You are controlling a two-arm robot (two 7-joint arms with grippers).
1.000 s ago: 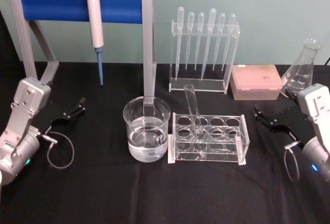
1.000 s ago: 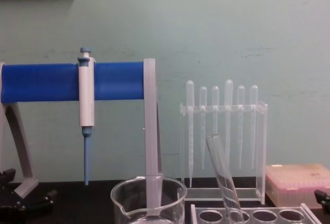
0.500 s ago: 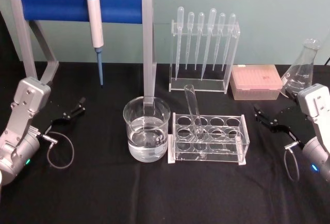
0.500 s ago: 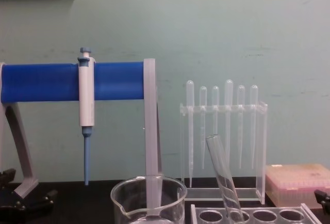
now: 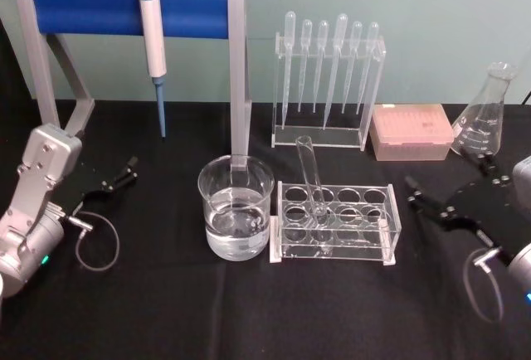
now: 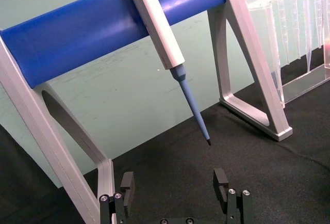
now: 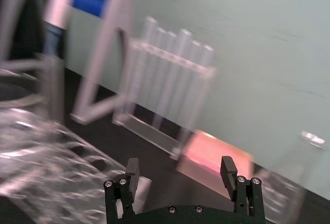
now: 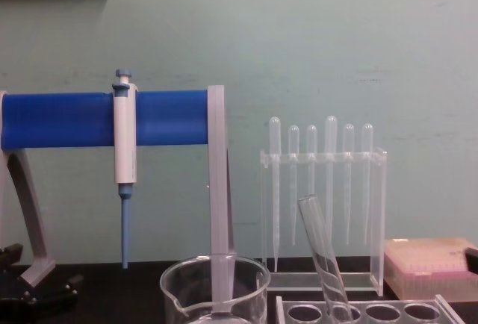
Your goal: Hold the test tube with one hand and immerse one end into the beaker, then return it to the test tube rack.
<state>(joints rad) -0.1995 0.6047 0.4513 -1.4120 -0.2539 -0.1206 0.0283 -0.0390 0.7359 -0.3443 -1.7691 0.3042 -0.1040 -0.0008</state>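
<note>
the test tube leans in the rack at frame centre, just right of the beaker. the right hand, at the right edge, gapes wide, empty; the left hand, at left, likewise.

The left gripper sits low at the robot's left, pointing inward, its grey wrist angled up behind it. Its jaws are spread wide, and the two black fingers stand parallel with nothing between them. The right gripper reaches in from the right edge, jaws likewise apart and empty.
</note>
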